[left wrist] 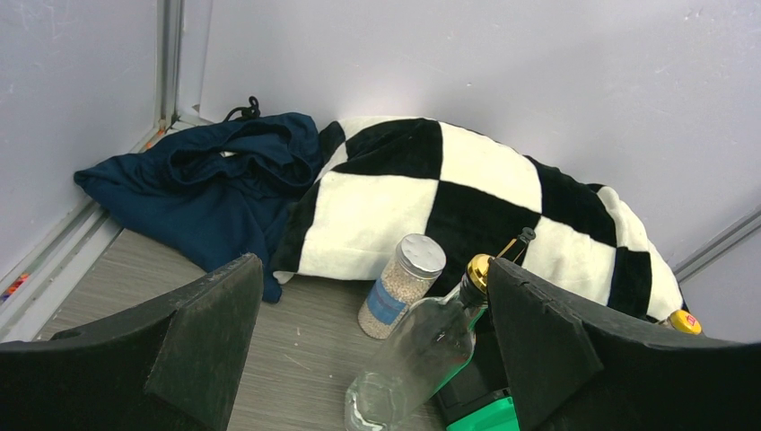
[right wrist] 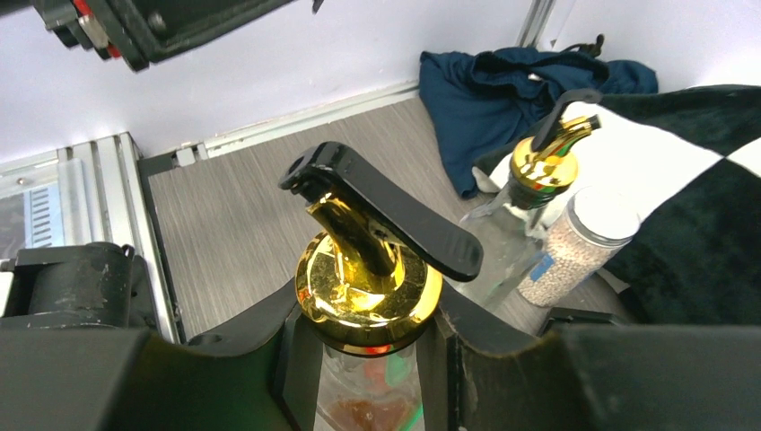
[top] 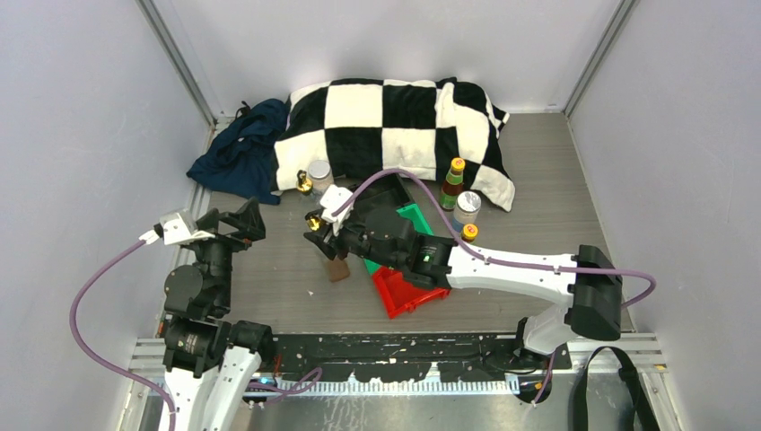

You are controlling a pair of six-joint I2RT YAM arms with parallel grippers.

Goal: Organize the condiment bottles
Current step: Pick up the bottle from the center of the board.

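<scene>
The right gripper (right wrist: 368,355) is clamped on the neck of a tall clear glass bottle (right wrist: 359,400) just under its gold pourer (right wrist: 368,292), likely so the collar stops it slipping, holding it over the worktop (top: 269,269) just left of the red bin (top: 404,294) (whether its base touches down is unclear). The left gripper (top: 233,224) hangs wide open and empty, facing the second tall bottle (left wrist: 422,346) and a shaker jar (left wrist: 402,287) by the checked pillow (left wrist: 467,180); the held bottle has some brown contents low down

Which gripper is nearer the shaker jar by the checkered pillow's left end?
Right. The right gripper, shut on a tall glass bottle, sits just in front of the shaker jar; the left gripper stands open farther off to its left.
</scene>
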